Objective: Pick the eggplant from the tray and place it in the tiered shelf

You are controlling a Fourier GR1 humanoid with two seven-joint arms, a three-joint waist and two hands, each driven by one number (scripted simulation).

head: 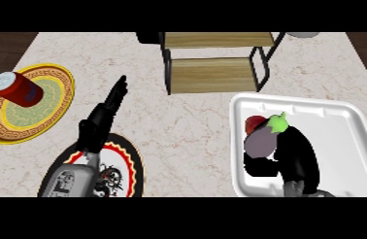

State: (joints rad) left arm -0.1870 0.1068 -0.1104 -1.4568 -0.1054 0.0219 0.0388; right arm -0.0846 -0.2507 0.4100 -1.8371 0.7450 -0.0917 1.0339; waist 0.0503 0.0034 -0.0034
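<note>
A purple eggplant [262, 139] with a green stem lies in the white tray [337, 117] at the right. My right hand [294, 158] is over the tray with its fingers curled round the eggplant's right and lower side. A small red thing [254, 122] peeks out just behind the eggplant. The tiered shelf [213, 62], two wooden boards in a black frame, stands at the back middle, both boards bare. My left hand [104, 114] is open at the left, fingers straight and pointing away, apart from the tray.
A yellow patterned plate [54, 94] at the left edge carries a red can [20, 87]. A black, red and white plate [125, 167] lies under my left forearm. Bare marble counter separates the tray and the shelf.
</note>
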